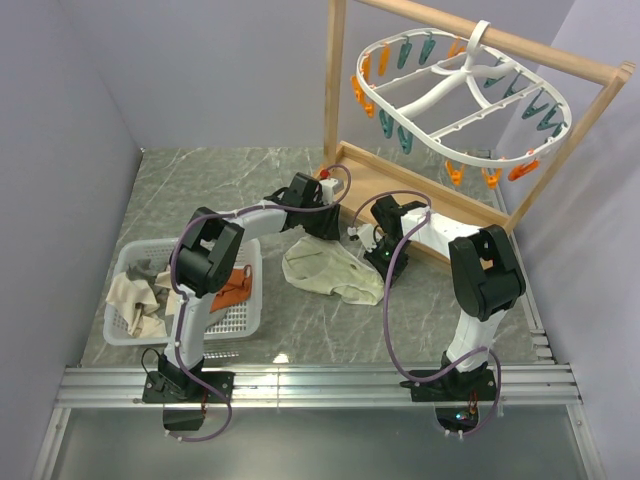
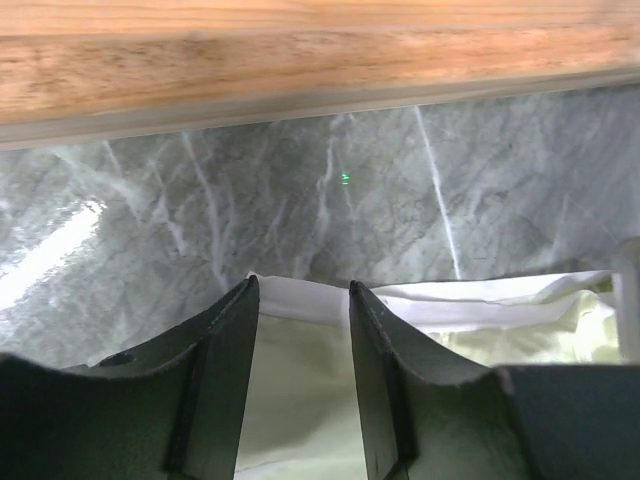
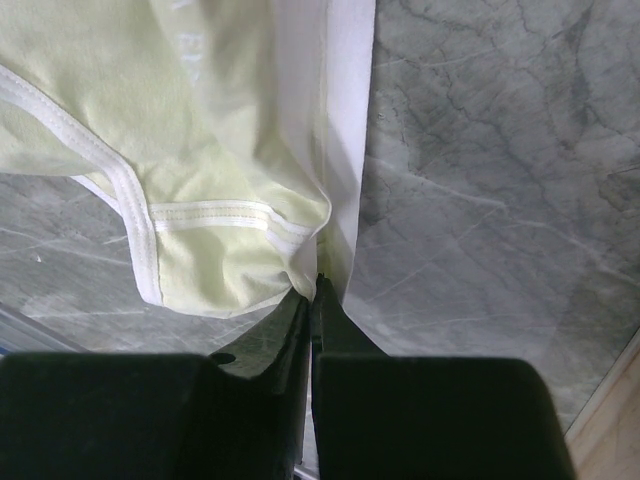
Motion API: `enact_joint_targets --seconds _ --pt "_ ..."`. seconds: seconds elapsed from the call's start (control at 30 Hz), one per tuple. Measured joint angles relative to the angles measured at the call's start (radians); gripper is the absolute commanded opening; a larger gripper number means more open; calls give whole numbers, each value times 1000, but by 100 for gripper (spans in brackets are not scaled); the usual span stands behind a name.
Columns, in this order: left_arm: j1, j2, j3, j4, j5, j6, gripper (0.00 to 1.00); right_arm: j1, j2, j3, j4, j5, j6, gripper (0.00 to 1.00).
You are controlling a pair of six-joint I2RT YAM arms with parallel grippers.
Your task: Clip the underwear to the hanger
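The pale cream-yellow underwear (image 1: 325, 268) lies crumpled on the marble table between the two arms. My left gripper (image 1: 322, 226) is at its far edge. In the left wrist view its fingers (image 2: 225, 380) stand apart over the white waistband (image 2: 300, 297), with fabric showing in the gap. My right gripper (image 1: 373, 256) is at the cloth's right edge. There its tips (image 3: 318, 287) are pressed together on the corner of the underwear (image 3: 200, 100). The white oval hanger (image 1: 460, 95), with orange and teal pins, hangs from the wooden bar at the back right.
A white basket (image 1: 130, 318) at the left holds pale cloths, with an orange cloth (image 1: 236, 285) on its right side. The wooden frame stand (image 1: 400, 190) has its base just behind the grippers, and fills the top of the left wrist view (image 2: 300, 60). Walls close in on both sides.
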Motion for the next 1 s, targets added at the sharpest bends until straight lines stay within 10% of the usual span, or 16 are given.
enact_joint_targets --seconds 0.5,1.0 --pt "-7 0 9 -14 -65 34 43 0 0 0 0 -1 0 5" --pt "-2 4 20 -14 -19 42 46 0 -15 58 2 -22 37 30"
